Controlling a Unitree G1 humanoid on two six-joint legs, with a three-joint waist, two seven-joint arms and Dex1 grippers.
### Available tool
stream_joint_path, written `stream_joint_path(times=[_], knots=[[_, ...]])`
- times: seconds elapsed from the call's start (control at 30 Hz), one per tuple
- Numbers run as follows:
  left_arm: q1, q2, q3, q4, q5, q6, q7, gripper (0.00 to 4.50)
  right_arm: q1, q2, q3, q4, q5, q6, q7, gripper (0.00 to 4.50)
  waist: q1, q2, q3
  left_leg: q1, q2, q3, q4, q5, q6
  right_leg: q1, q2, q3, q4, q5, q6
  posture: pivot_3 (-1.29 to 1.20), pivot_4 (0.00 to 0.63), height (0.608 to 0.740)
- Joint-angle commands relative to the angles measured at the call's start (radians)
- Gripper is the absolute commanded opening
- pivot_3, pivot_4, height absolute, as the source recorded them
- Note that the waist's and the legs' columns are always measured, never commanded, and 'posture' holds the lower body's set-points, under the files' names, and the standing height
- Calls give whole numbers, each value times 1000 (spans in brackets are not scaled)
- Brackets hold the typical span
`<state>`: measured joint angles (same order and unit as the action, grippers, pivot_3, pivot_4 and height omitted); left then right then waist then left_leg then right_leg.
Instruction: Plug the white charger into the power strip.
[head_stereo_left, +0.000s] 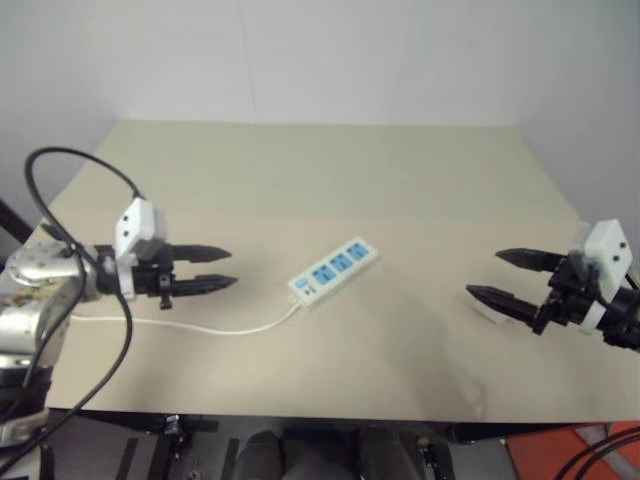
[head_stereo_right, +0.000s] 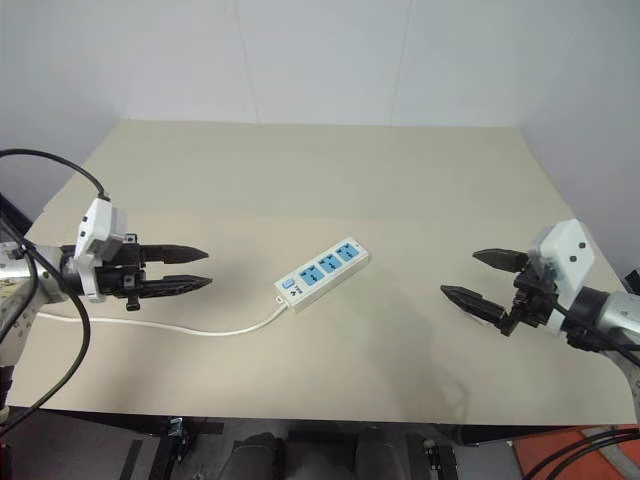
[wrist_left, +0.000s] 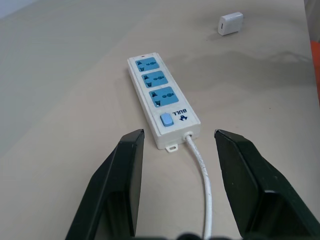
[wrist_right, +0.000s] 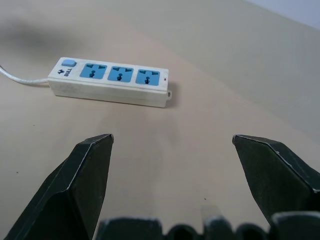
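The right gripper (head_stereo_left: 483, 274) holds its jaws spread wide on nothing, at the right edge of the table (head_stereo_left: 300, 170). The left gripper (head_stereo_left: 232, 267), at the left, also shows a gap between its fingers, which are empty. Between them lies the power strip (head_stereo_left: 334, 272), all three blue sockets free. The white charger (wrist_left: 230, 23) rests on the table to the right of the strip, near the right gripper, untouched. Grasping and plugging both remain to be done.

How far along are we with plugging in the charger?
Nothing done: the small white plastic charger block lies loose, apart from the long white power strip, whose three blue sockets are vacant. Left claw and right claw are open, empty. Grasping and plugging remain.
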<state>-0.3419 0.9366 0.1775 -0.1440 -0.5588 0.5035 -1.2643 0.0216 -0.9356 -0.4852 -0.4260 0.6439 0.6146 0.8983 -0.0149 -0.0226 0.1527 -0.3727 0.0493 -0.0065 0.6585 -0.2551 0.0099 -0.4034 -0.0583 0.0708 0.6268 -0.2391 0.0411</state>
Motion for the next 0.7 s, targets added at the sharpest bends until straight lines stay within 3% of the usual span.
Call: stream_joint_path(times=[0.03,0.27,0.5,0.7], knots=[[-11,-3,4,-29,-20,2,6,2446,2,-6,-46,-36,17,7,-11,4500,0,0,0,0,0,0,0,0,0,0,0,0,0,0,0,0,150,740],[-15,-16,-10,-36,-15,5,20,2446,21,-17,-58,-38,34,18,10,4500,0,0,0,0,0,0,0,0,0,0,0,0,0,0,0,0,150,740],[-16,-101,-71,-78,62,-20,161,4487,36,-6,-60,-51,22,0,18,4500,1,0,0,0,0,0,0,0,0,1,0,0,0,0,0,0,150,740],[39,-270,-193,-150,146,12,370,4487,30,25,-46,-78,38,12,-22,4500,2,0,0,0,0,0,0,0,0,1,0,0,0,1,0,0,150,740]])
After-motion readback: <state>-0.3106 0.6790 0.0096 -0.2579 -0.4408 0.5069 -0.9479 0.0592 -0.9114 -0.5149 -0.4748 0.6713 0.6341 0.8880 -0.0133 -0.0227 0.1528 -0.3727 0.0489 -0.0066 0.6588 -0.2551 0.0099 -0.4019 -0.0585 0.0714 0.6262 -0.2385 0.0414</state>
